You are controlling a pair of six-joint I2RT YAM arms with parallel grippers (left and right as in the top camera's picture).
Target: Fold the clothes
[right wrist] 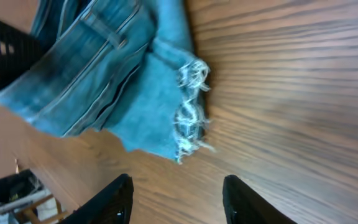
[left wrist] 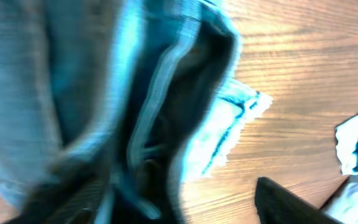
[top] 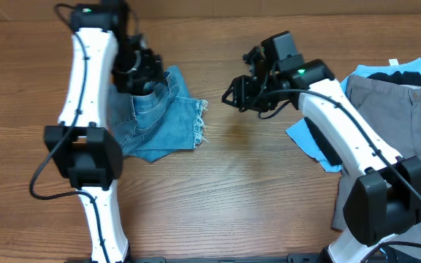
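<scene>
The blue denim shorts lie bunched on the wooden table at left centre, frayed hem towards the middle. My left gripper is right over their raised waistband. In the blurred left wrist view the denim fills the left half of the frame and covers my left finger. The right finger stands apart over bare wood, so the jaws look open. My right gripper is open and empty, just right of the hem. In its view the fingers hover over wood below the frayed hem.
A pile of clothes lies at the right: grey trousers, a light blue garment sticking out under my right arm, and a black and blue garment at the back. Wooden table lies between the shorts and the pile.
</scene>
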